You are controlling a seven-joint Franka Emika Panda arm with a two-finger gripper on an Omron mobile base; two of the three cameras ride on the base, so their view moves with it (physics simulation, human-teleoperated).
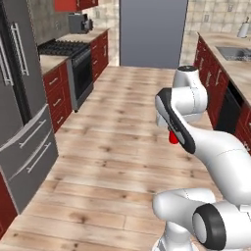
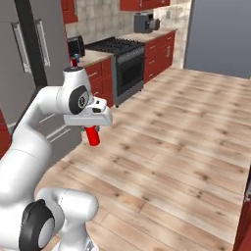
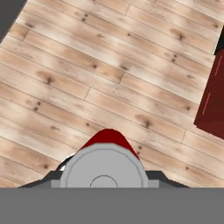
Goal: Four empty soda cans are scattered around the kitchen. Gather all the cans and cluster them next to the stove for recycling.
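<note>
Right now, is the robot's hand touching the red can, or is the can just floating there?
Touching. In the hand view the gripper fingers sit tight against both sides of the red can. In the right base view the can hangs from the hand, well above the floor.

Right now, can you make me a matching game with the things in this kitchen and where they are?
Things:
1. red soda can
2. stove
3. sink
4. second red can

Places:
A. set into the counter on the right side of the room
B. between red cabinets on the left side of the room
C. held in the fingers, above the wood floor
D. standing on the counter between the fridge and the cooktop

Pairs: 1-C, 2-B, 3-A, 4-D
</note>
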